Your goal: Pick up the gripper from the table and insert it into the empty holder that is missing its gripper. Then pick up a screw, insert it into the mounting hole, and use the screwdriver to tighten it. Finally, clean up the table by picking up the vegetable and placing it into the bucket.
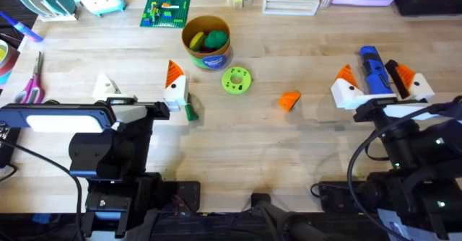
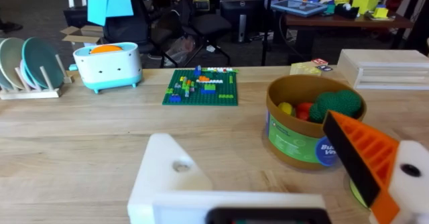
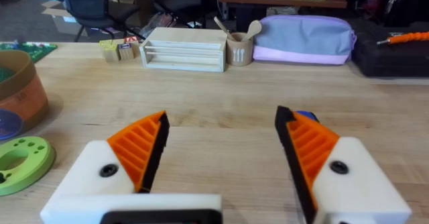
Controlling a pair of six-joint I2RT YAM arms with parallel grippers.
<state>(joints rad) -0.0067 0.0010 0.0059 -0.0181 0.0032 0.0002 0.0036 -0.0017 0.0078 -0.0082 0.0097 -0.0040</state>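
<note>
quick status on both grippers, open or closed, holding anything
Left gripper: open, holding nothing; one finger lacks its orange pad.
Right gripper: open, above the screwdriver, not clamped.

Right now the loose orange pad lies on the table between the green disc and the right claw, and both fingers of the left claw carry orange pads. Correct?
Not quite. The orange pad does lie there, but the left claw has one bare white finger, as the left wrist view shows.

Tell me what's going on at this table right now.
Nothing is being handled yet. The left end effector is open and one of its fingers, the holder, has no pad. The loose orange gripper lies on the table mid-way. The right end effector is open, above the blue screwdriver. The green vegetable lies beside the left arm's padded finger; the bucket holds other toys.
</note>
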